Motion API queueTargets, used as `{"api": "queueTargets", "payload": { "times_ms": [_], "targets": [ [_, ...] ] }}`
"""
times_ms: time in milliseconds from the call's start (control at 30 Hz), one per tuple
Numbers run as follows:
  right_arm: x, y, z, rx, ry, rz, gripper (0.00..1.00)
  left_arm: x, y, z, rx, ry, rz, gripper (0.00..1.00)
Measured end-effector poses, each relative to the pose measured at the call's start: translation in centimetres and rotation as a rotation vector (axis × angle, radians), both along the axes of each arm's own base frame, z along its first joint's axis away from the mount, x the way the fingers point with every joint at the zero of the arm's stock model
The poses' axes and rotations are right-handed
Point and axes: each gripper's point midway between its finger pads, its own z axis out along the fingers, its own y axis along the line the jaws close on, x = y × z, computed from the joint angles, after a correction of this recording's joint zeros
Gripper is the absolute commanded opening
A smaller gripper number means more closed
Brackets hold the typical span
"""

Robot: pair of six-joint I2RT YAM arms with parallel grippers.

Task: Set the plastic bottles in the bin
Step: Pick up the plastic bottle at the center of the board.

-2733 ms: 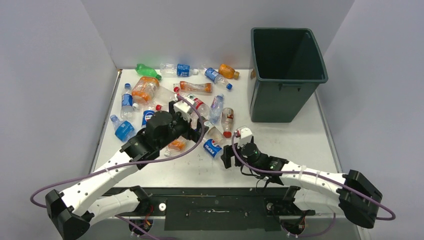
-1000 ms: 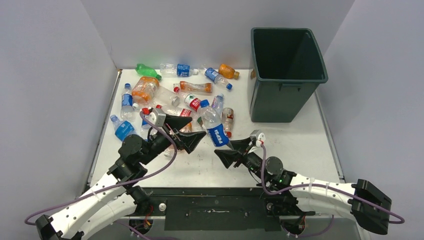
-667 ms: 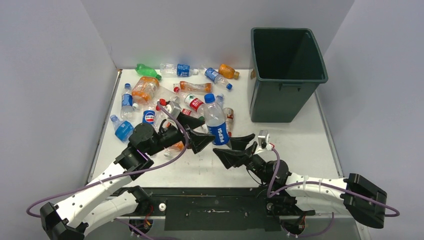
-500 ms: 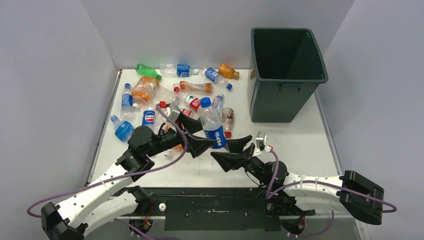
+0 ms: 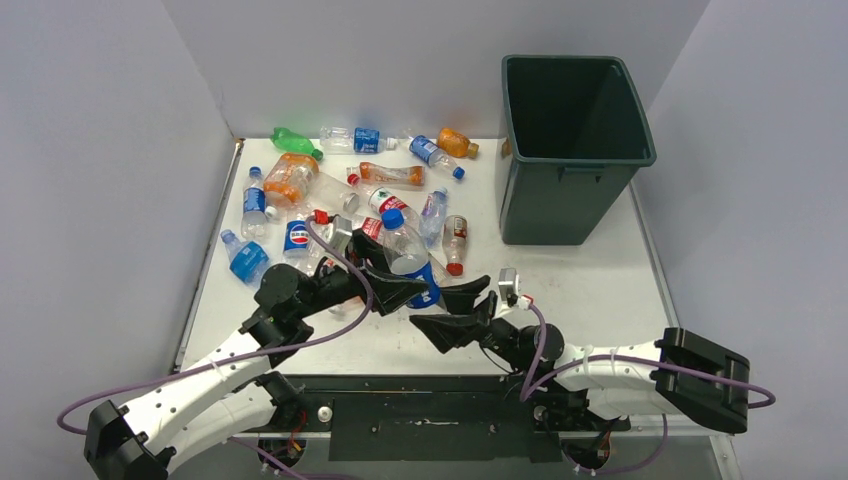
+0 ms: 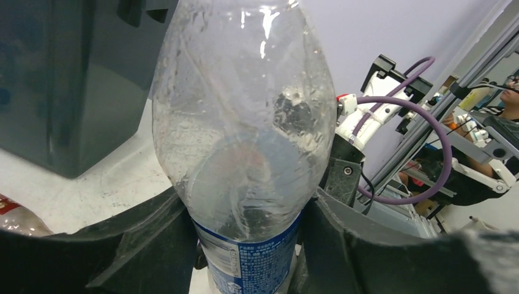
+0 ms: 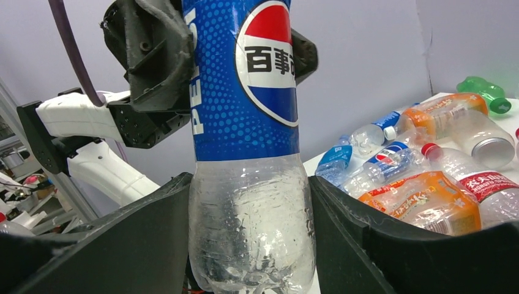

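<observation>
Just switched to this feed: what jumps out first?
The left gripper and right gripper both clamp one Pepsi bottle, lifted above the near middle of the table. Loose bottles litter the far left, and the dark green bin stands far right.

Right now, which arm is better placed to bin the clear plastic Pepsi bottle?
Right, likely: the right gripper clamps the clear Pepsi bottle and the dark green bin stands that side.
</observation>
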Motion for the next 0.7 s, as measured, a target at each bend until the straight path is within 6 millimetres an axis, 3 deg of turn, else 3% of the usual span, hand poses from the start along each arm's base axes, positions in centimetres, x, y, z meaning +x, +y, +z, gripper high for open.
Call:
{"api": "queueTargets", "payload": {
  "times_ms": [67, 133, 200, 433, 700],
  "targets": [
    [0.0, 0.0, 0.1, 0.000, -0.003, -0.001, 0.83, -0.1, 0.1, 0.2, -0.009, -0.014, -0.002, 0.41],
    [-0.1, 0.1, 0.1, -0.002, -0.006, 0.004, 0.98, -0.3, 0.2, 0.3, -0.013, -0.019, -0.004, 0.34],
    [-0.2, 0.2, -0.1, -0.015, -0.006, 0.008, 0.90, -0.4, 0.3, 0.4, -0.018, -0.027, -0.003, 0.30],
    [-0.5, -0.2, 1.4, -0.098, -0.009, 0.010, 0.90, -0.2, 1.2, 1.7, -0.041, -0.094, 0.051, 0.01],
    [-0.6, -1.6, 2.8, -0.273, 0.015, -0.019, 0.90, 0.4, 2.4, 2.7, -0.060, -0.144, 0.140, 0.00]
  ]
}}
